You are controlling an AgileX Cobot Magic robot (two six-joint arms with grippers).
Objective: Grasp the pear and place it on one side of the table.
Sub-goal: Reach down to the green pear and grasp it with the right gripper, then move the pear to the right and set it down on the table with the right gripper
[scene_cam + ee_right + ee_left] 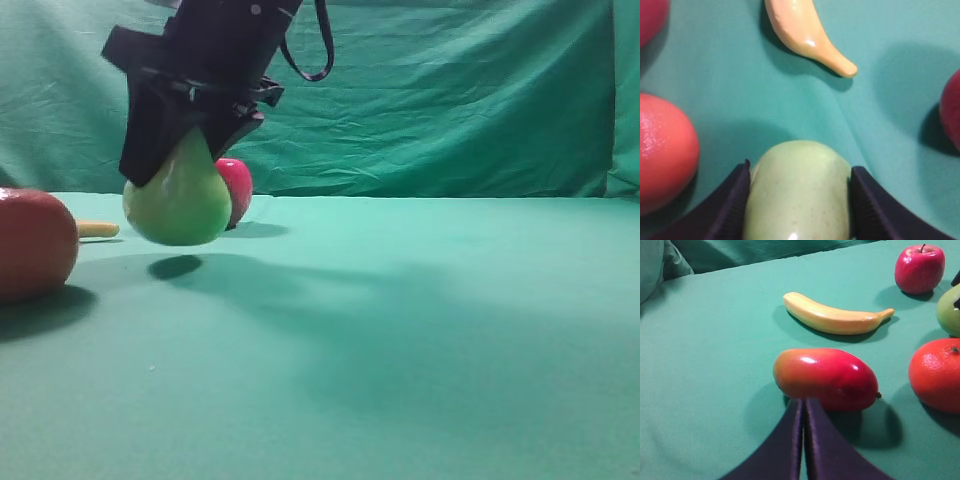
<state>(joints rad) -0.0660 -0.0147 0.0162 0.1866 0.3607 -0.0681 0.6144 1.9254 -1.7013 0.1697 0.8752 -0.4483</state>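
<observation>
The glossy yellow-green pear (180,200) hangs a little above the teal table (420,330), at the left of the exterior view; its shadow lies just beneath. My right gripper (185,140) reaches across and is shut on it from above. In the right wrist view the pear (797,192) fills the gap between the two dark fingers (727,207). My left gripper (803,407) is shut and empty, its tips just in front of a red mango (825,379). The pear's edge (951,310) shows at the right of the left wrist view.
A red apple (238,188) stands behind the pear. A large orange-red fruit (35,245) and a banana tip (97,229) lie at the left. In the left wrist view I see the banana (835,315), apple (919,268) and orange fruit (937,374). A wrinkled green backdrop (450,100) hangs behind.
</observation>
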